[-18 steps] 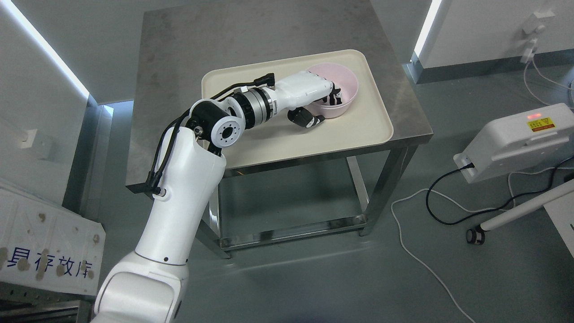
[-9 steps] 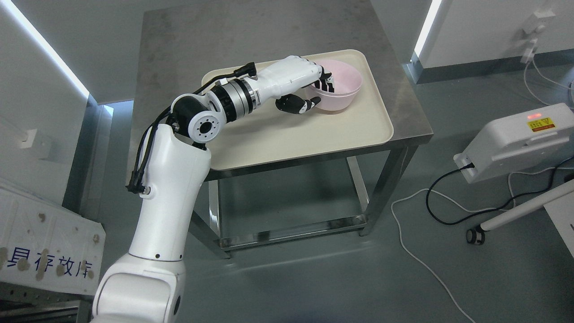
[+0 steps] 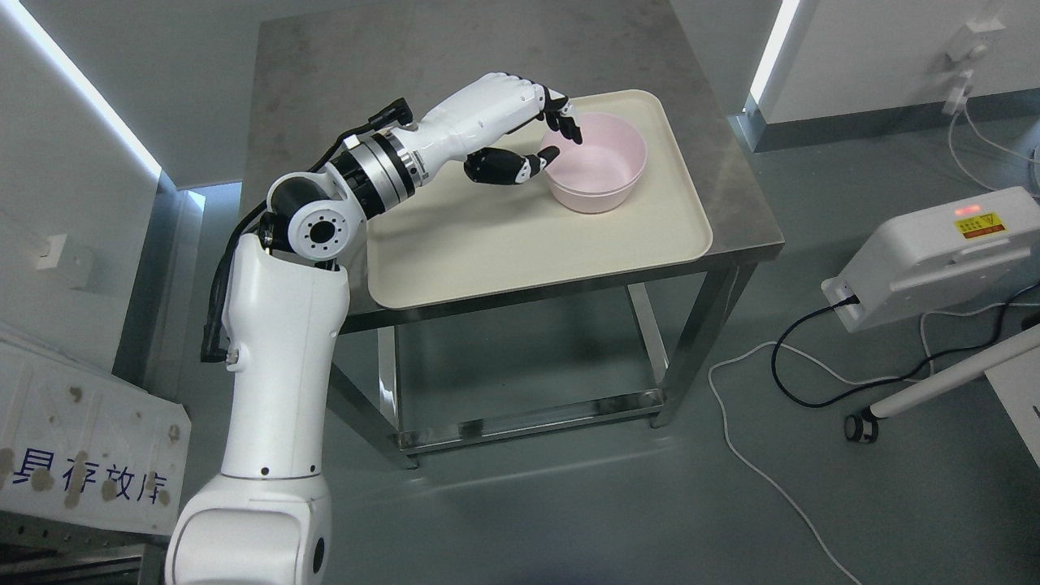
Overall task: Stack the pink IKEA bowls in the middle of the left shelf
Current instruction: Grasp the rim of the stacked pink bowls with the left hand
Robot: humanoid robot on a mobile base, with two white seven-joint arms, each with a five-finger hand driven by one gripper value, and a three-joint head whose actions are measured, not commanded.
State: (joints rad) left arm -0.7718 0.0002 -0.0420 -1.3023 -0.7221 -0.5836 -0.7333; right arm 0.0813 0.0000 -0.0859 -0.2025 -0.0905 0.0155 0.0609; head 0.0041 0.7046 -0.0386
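A pink bowl [image 3: 597, 166] stands upright at the far right of a cream tray [image 3: 487, 244] on a steel table [image 3: 341, 73]. A faint line runs around its side, as if one bowl sat inside another. My left hand [image 3: 562, 143] hovers at the bowl's left rim. Its fingers [image 3: 571, 126] are spread above the rim, and the thumb [image 3: 543, 158] is just outside the bowl's wall. The hand holds nothing. No shelf shows in the view.
The table's far half is bare steel. A white device [image 3: 934, 256] with a red light stands on the floor at the right, with black and white cables [image 3: 780, 357] trailing from it. A white crate [image 3: 81, 455] sits at the lower left.
My left hand had its fingers inside the bowl and tipped it up. It has now let go and drawn back up and to the left, and the bowl rests on the tray.
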